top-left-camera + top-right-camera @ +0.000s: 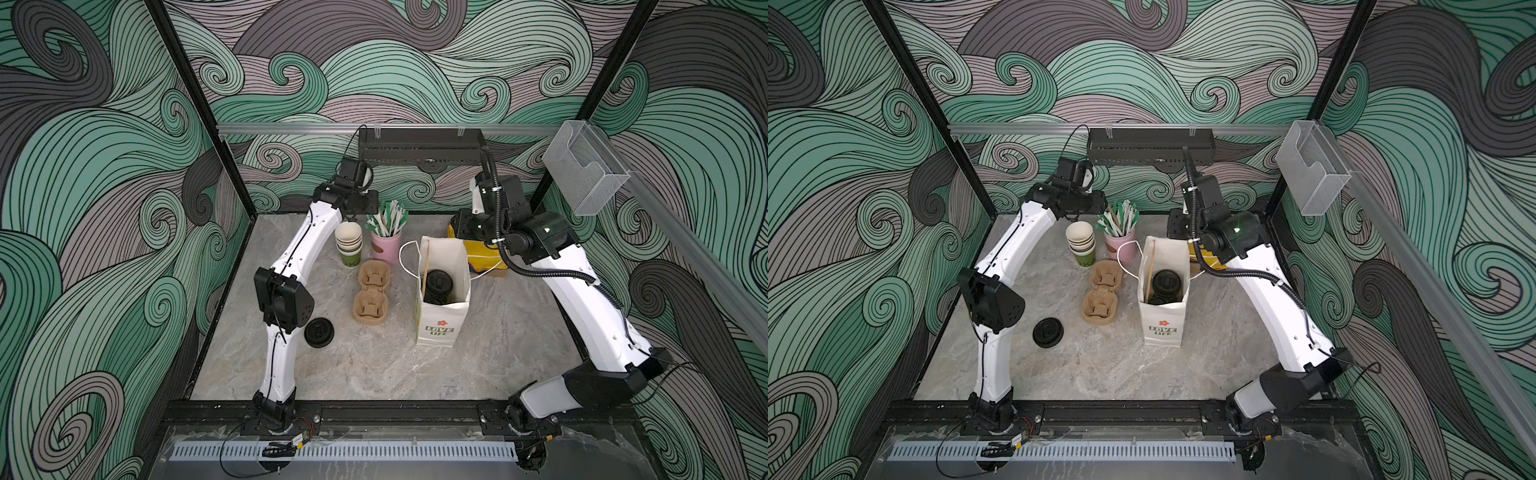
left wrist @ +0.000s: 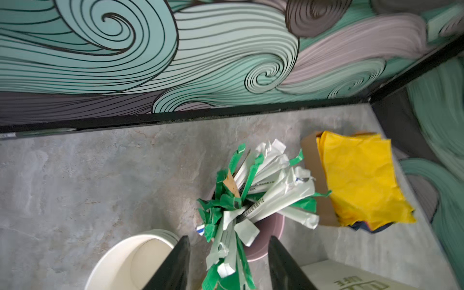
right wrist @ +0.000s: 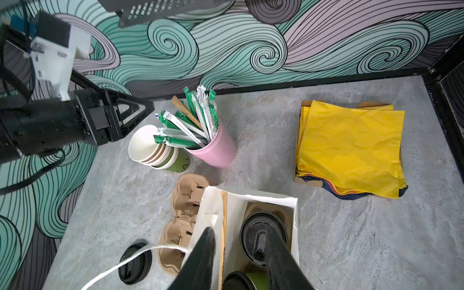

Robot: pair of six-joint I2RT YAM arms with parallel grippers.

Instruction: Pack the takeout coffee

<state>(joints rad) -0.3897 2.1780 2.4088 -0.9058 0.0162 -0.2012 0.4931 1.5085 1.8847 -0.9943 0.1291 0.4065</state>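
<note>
My left gripper (image 2: 229, 238) hung over the pink cup (image 3: 218, 150) of wrapped straws (image 2: 263, 190). Its fingers were spread, with straw ends between them, and I saw nothing pinched. My right gripper (image 3: 239, 228) sat above the open white paper bag (image 1: 440, 328), fingers spread and empty. Both coffees stood inside the bag. The first coffee cup (image 3: 251, 238) showed its black lid in full. The second coffee cup (image 3: 241, 280) was right beside it, a bit of green side visible. A thin wooden stick (image 3: 223, 226) leaned inside the bag too. Outside the bag, a stack of empty cups (image 1: 348, 241) stood by the pink cup. One brown two-cup carrier lay just beside the bag. A loose black lid (image 1: 318, 332) lay flat on the table (image 1: 374, 374) near my left arm. Yellow napkins (image 3: 351, 148) lay in the far corner.
</note>
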